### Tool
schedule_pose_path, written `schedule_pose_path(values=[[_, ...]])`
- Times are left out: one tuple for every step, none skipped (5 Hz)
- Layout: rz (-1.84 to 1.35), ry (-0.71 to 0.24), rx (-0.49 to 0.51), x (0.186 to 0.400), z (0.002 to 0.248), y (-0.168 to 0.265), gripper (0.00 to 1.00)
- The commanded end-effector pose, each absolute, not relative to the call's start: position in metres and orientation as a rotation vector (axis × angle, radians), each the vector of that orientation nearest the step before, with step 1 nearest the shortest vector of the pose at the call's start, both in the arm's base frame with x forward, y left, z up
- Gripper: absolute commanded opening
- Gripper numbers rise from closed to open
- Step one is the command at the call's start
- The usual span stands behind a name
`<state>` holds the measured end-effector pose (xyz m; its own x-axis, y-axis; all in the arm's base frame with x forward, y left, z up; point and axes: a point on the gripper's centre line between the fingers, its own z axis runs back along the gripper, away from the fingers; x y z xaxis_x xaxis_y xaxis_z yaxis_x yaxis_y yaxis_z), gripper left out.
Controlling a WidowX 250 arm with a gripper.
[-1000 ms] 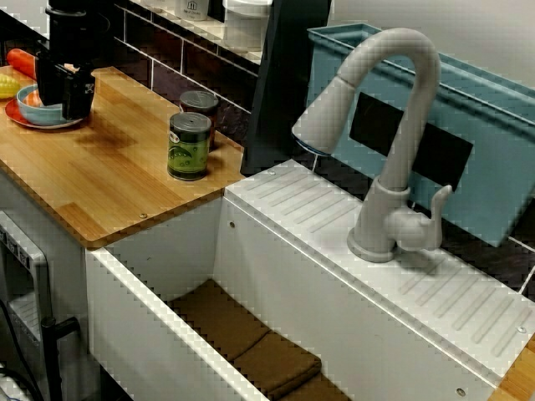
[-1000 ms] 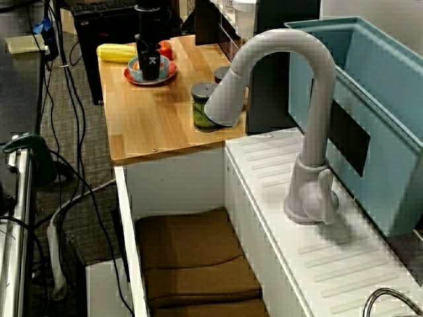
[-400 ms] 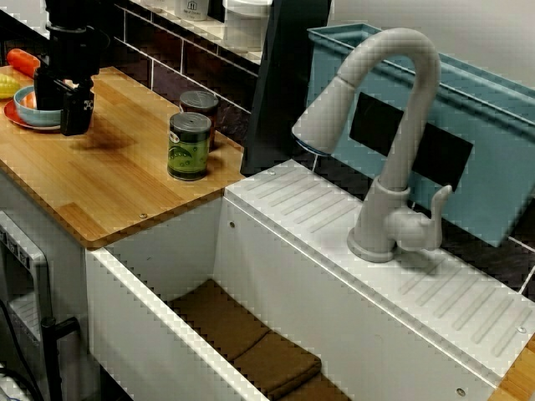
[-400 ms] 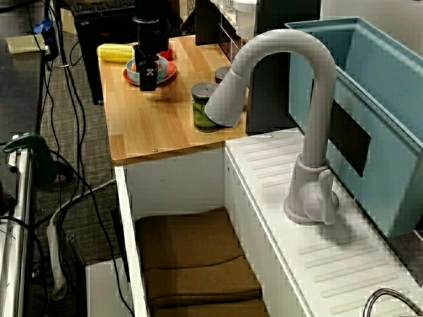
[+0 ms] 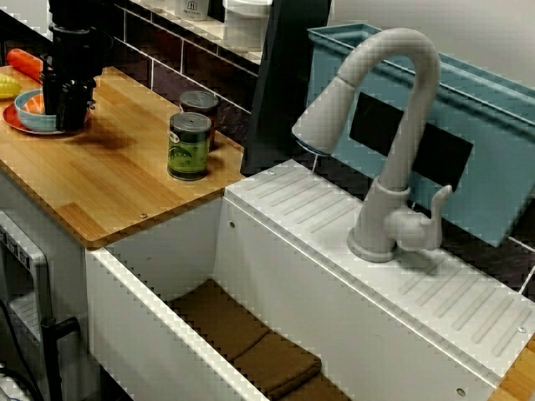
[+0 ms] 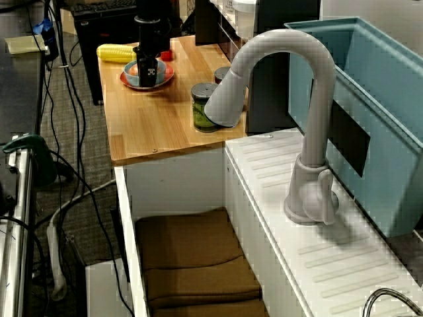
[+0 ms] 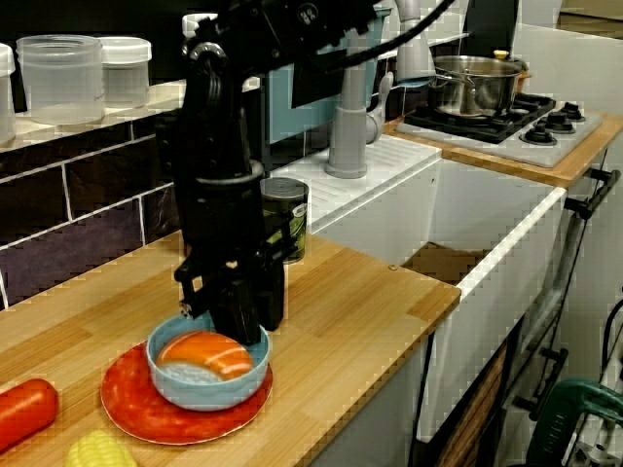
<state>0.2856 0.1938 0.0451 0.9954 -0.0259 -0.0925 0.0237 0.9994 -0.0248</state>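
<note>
Your tool (image 7: 241,329) meets the far rim of the blue bowl (image 7: 200,391) on the red plate (image 7: 141,409); its grip is unclear.

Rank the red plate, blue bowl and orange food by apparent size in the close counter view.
Largest: red plate.
Then: blue bowl.
Smallest: orange food.
They sit stacked together, so camera nearness hardly skews this.

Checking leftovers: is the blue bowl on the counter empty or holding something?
Not empty: an orange food piece lies inside the blue bowl, on its red plate.
</note>
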Motion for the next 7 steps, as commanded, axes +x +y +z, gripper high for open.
schedule_pose_path(values=[[-0.019,0.031,-0.004,0.287,0.0736,0.2044,0.0],[-0.019,0.021,-0.007,0.2843,0.0764,0.2057,0.0],[-0.016,0.022,-0.008,0.2834,0.076,0.2059,0.0],[-0.018,0.028,0.007,0.2843,0.0732,0.2053,1.0],[-0.02,0.029,0.011,0.2844,0.0724,0.2044,1.0],[-0.019,0.028,0.013,0.2849,0.0724,0.2041,1.0],[-0.019,0.029,0.015,0.2851,0.0709,0.2035,1.0]])
